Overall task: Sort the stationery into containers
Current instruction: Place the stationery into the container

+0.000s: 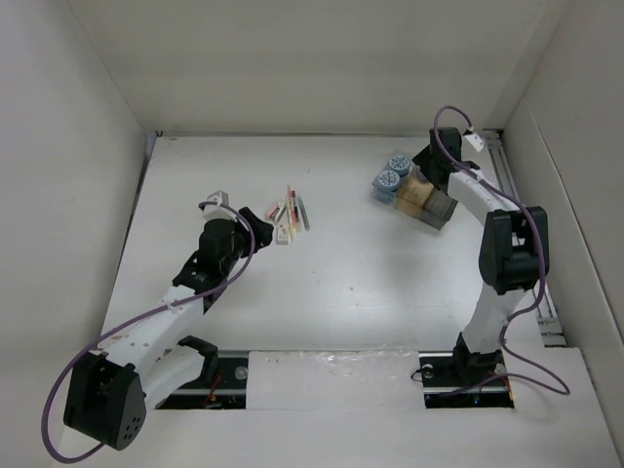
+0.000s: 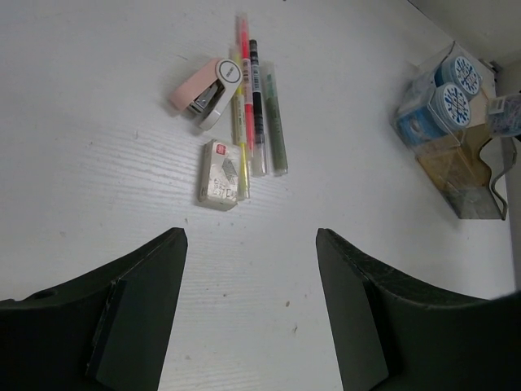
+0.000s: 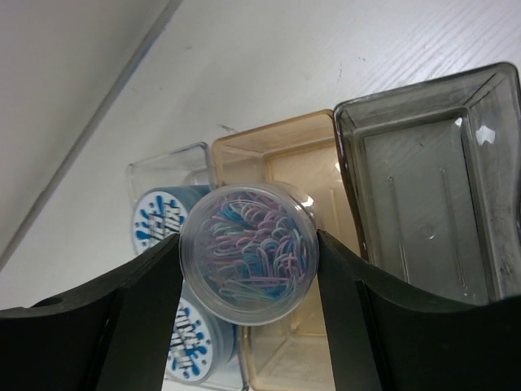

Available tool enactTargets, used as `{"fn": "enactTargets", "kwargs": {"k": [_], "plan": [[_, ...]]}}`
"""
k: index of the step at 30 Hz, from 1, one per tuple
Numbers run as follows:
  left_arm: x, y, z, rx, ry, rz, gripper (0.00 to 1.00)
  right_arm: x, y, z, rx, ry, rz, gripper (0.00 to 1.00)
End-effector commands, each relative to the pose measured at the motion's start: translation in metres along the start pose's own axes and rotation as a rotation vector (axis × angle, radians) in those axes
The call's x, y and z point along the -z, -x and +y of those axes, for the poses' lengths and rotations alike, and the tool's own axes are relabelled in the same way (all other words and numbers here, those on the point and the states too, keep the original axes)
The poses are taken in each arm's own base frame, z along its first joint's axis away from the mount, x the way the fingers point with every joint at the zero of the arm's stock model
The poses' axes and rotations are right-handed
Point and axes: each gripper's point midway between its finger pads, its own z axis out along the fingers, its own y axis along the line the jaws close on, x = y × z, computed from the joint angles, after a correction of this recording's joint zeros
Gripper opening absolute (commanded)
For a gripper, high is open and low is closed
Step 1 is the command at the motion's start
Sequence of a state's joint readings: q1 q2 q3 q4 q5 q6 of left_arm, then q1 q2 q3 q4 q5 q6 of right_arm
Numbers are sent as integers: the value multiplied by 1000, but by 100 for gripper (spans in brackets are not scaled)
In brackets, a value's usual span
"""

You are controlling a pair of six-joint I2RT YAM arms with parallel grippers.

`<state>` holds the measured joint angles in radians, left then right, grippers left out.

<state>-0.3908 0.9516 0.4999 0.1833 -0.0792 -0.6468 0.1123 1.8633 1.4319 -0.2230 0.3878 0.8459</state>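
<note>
My right gripper is shut on a clear round tub of coloured paper clips and holds it over the tray, above the border of the pale and tan compartments. Two blue round tubs with patterned lids stand in the pale compartment. The dark grey compartment holds no items. My left gripper is open and empty above the table, short of the pile: a pink stapler, a small staple box, red, yellow and black sticks and a grey-green stick.
White walls close in the table on the left, back and right. The tray stands at the back right near the wall. The pile lies left of centre, just right of my left gripper.
</note>
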Motion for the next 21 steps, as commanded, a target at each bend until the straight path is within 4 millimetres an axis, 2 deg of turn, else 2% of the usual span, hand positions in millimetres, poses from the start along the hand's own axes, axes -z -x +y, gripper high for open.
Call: {"fn": "enactTargets", "kwargs": {"k": [1,6,7,8,9,12,13,17,19,21], "plan": [[2,23,-21,-7,-62,-57,62,-6,19,20,-37,54,-46,42],[2,24,-20,-6,-55,-63,62,-19,11,15,-25,26,-34,45],[2,24,-20,-6,-55,-63,62,-18,16,20,-31,36,-43,45],[2,24,-20,-6,-55,-63,62,-21,12,14,-23,11,-40,46],[0,22,-19,-7,-49,-56,62,-23,14,17,-25,15,-43,48],[0,22,-19,-7,-49,-56,62,-21,20,18,-26,2,-61,59],[0,23,-17,-7,-42,-62,62,-21,20,18,-37,3,-61,68],[0,23,-17,-7,-42,-62,62,-18,26,19,-41,3,-75,85],[0,23,-17,-7,-42,-62,62,-15,27,19,-43,5,-77,87],[0,23,-17,-7,-42,-62,62,-4,38,25,-55,28,-96,87]]}}
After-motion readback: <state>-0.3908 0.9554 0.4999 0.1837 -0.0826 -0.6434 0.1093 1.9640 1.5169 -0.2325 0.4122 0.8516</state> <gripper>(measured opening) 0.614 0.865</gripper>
